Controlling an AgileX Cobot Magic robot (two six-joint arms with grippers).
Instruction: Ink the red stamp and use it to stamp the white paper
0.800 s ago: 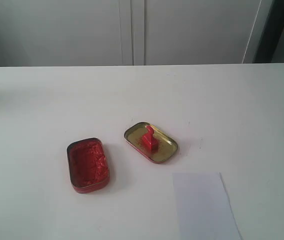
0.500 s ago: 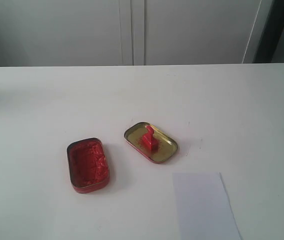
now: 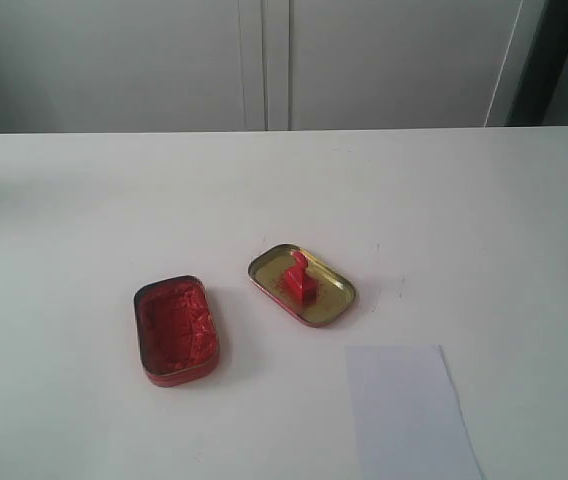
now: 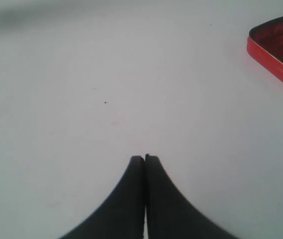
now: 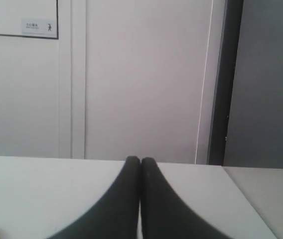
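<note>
The red stamp (image 3: 299,277) stands on its square base inside the gold tin lid (image 3: 330,291), about the middle of the counter (image 3: 464,190), its knobbed handle pointing up, so its long axis is close to vertical and a grasp looks likely to have to come from above, closing across the narrow handle. The lid's own long axis runs on a slant, from the far left toward the near right. The red ink tin (image 3: 175,330) lies open near the lid on its left, apart from it. The white paper (image 3: 404,410) lies toward the counter's edge closest to the exterior camera, on the right, near the lid and not touching it; no mark shows on it. Neither arm appears in the exterior view. The left pincer (image 4: 145,158) is pressed together over bare counter, with only a corner of the ink tin (image 4: 278,47) ahead and off to one side. The right pincer (image 5: 140,159) is also pressed together, empty, and faces the cupboard doors (image 5: 131,74) beyond the far edge, with the stamp out of its camera's sight. Since the stamp and paper sit right of centre, the right arm seems the nearer one, though it would first have to spread and tip down. Against the earlier frames nothing differs: stamp, lid, tin and paper lie exactly as they did.
</note>
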